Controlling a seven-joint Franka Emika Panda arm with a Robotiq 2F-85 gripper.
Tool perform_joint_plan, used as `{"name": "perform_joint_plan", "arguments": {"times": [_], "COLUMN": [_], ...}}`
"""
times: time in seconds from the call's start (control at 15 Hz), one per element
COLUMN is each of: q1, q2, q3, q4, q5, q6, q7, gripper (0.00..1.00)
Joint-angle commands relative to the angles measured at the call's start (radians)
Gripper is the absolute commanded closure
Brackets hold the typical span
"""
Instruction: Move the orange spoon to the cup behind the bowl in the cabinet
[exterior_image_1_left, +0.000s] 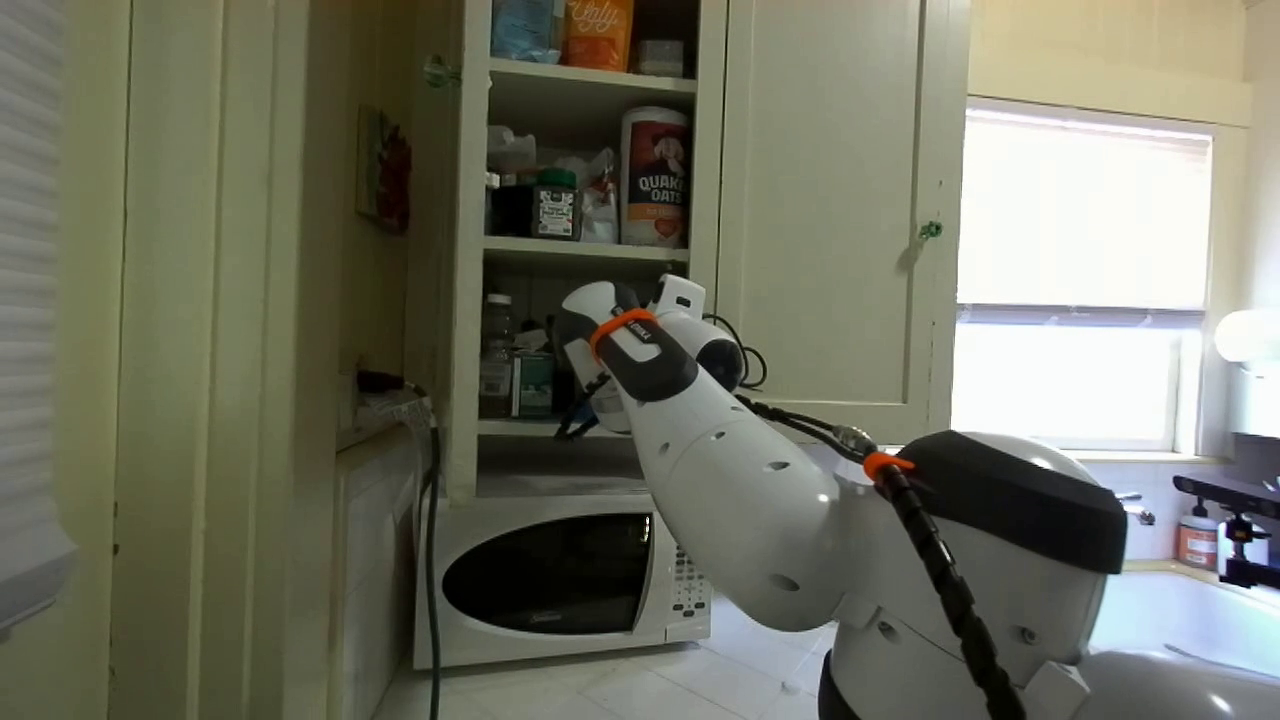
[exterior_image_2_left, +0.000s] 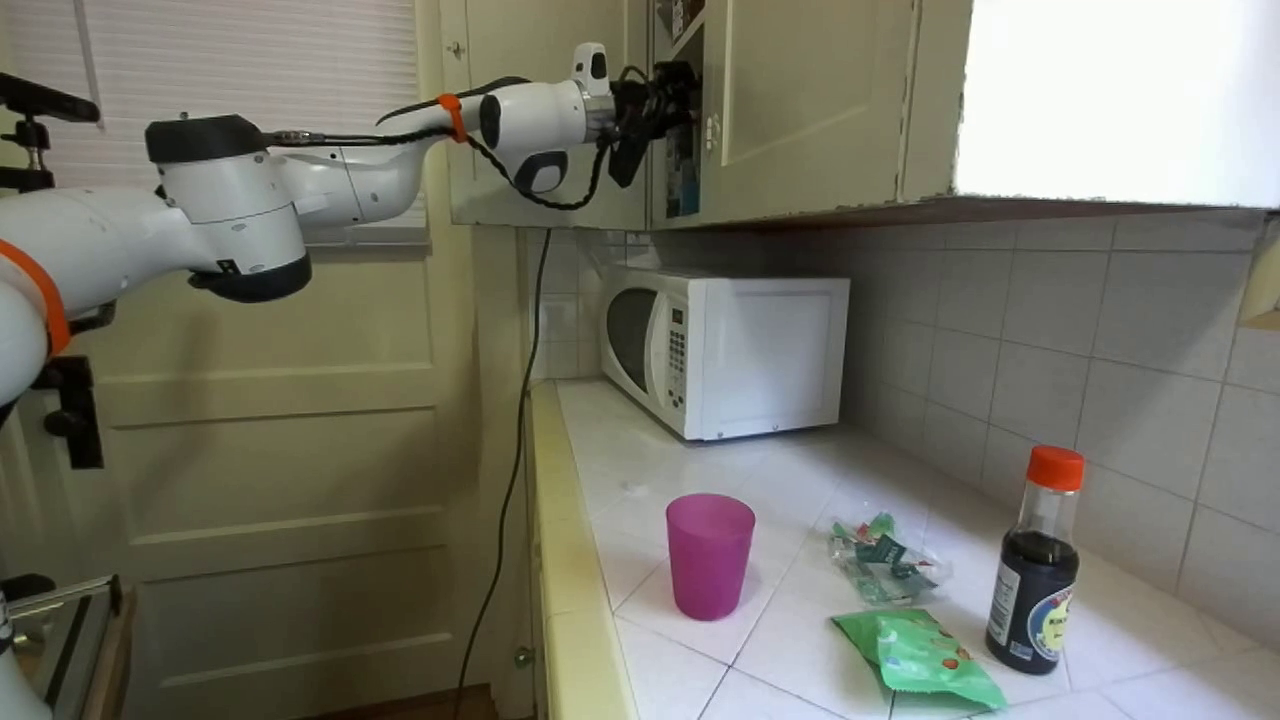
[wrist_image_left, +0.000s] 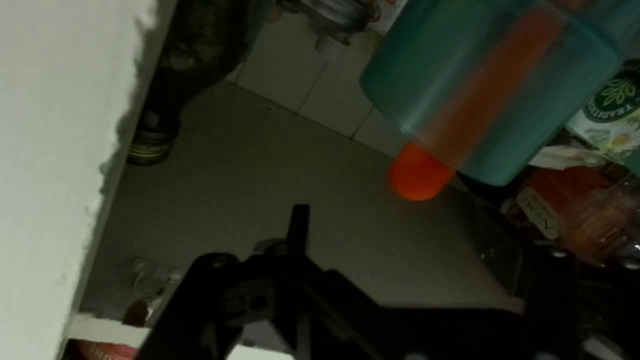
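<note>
The orange spoon (wrist_image_left: 421, 172) stands in a translucent teal cup (wrist_image_left: 505, 95) in the wrist view. One end sticks out past the cup's rim, and the rest shows through its wall. Spoon and cup cannot be made out in either exterior view. My gripper (wrist_image_left: 425, 232) is open, its dark fingers wide apart with nothing between them. The spoon end lies beyond the fingertips, apart from them. In an exterior view the gripper (exterior_image_2_left: 655, 110) reaches into the open cabinet (exterior_image_2_left: 800, 100); in an exterior view the arm hides it before the lower shelf (exterior_image_1_left: 535, 428). No bowl can be made out.
The cabinet's frame edge (wrist_image_left: 60, 150) runs close along the left of the wrist view. A dark bottle (wrist_image_left: 200, 55) stands beside it, and tea packages (wrist_image_left: 545, 205) crowd the right. A microwave (exterior_image_2_left: 765, 350) stands below; a pink cup (exterior_image_2_left: 709, 560) is on the counter.
</note>
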Motion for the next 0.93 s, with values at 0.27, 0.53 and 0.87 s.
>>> {"name": "perform_joint_plan", "arguments": {"times": [0.27,0.53,0.87], "q1": [0.029,0.141,0.283], "q2": [-0.014,0.157,0.335], "q3": [-0.067,0.108,0.163], "q4": [-0.018,-0.091,-0.228], "q5": [-0.189,-0.186,-0.147], "q6": [0.138,0.23,0.301], "q7": [0.247,0.132,0.118], "gripper": [0.0,0.0,0.0]}}
